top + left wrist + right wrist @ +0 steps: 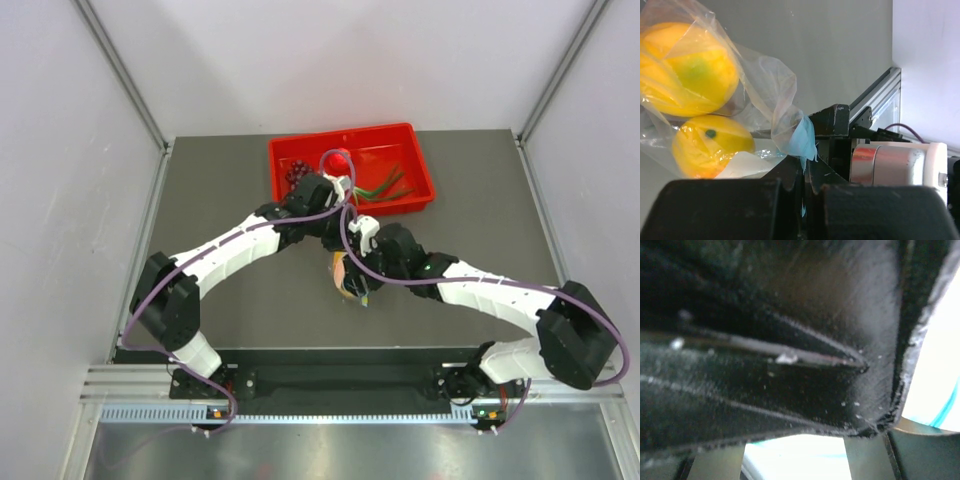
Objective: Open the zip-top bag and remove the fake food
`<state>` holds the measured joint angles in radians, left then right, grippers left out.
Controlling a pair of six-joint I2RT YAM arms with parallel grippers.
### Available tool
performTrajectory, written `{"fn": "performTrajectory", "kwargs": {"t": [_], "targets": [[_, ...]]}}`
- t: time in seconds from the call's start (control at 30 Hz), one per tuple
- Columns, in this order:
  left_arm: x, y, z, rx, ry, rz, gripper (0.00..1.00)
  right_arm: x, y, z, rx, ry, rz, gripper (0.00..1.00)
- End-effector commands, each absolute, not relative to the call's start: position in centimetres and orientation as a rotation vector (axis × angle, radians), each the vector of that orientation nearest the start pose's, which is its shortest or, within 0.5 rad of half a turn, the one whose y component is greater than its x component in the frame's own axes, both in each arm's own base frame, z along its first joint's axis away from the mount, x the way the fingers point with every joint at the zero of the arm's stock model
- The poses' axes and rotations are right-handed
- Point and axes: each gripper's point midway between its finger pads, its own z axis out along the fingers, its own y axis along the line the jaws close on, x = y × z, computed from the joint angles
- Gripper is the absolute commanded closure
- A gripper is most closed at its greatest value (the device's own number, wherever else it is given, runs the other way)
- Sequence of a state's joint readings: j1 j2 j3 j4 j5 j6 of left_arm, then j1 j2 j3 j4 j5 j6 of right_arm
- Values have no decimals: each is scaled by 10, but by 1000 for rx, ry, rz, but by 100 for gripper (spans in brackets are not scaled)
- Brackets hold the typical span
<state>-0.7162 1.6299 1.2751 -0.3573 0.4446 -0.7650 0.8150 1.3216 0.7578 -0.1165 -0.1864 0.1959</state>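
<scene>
The clear, crinkly plastic zip-top bag [765, 85] sits at mid-surface between the two arms, near the red plastic tray [420, 190]. The left gripper's [804, 175] black fingers are pinched closed on the bag's teal-blue zip strip [802, 137]. Inside the bag are a smooth round yellow plastic fruit [695, 70] and, below it, an orange-tinged yellow fruit [710, 145]. The right gripper's [860, 367] scuffed dark fingers fill its view, blurred; they are part open.

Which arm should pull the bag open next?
Left, probably: the left gripper pinches the blue zip strip of the bag. The right wrist view is too dark to show a grip.
</scene>
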Motion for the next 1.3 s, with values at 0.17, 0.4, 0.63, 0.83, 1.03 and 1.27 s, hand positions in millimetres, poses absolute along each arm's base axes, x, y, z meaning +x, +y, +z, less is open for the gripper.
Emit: {"fn": "performTrajectory", "kwargs": {"t": [0.17,0.4,0.63,0.83,1.03,1.27], "targets": [[248,-400,236,338,2326,-1459,100,223,334,103,-942,1983,759,33],[257,-386,226,228,2365,-1439,100,229,335,94,-892,1951,761,53],[283,-350,204,222,2375,-1205,82,230,312,105,-836,1981,701,61],[289,-344,228,404,2250,-1118,24,221,300,108,-802,2009,710,63],[285,-324,247,484,2133,-1066,11,224,298,106,-784,2025,711,63],[284,-302,209,414,2171,-1027,9,227,300,99,-773,2047,748,62]]}}
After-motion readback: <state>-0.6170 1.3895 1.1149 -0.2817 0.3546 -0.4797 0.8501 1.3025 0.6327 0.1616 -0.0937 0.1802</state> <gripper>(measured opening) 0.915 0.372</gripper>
